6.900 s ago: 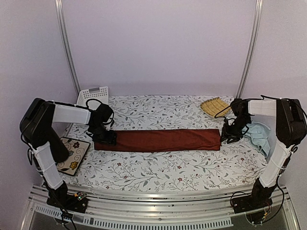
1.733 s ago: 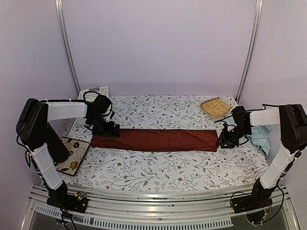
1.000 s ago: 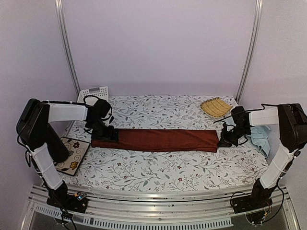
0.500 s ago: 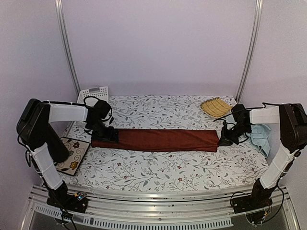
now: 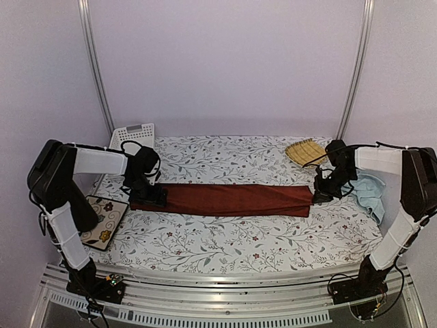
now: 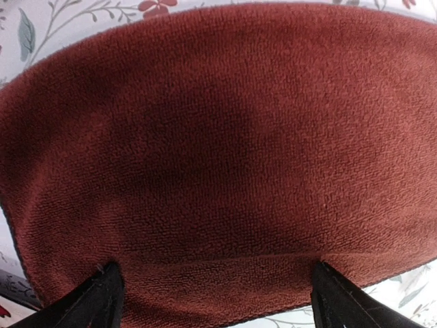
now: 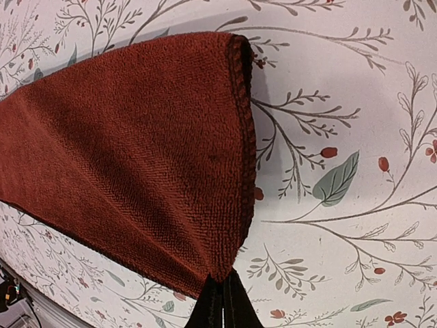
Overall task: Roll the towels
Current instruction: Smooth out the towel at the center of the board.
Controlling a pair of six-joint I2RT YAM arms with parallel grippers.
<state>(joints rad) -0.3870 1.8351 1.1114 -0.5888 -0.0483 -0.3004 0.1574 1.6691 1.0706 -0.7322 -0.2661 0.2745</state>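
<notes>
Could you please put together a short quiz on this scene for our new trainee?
1. True or false: the red towel lies on the bamboo mat.
2. Which claw is pinching a corner of the red towel? A) left claw B) right claw C) neither
3. Fill in: the light blue towel lies crumpled beside the ___ arm.
Key: 1 false; 2 B; 3 right.
</notes>
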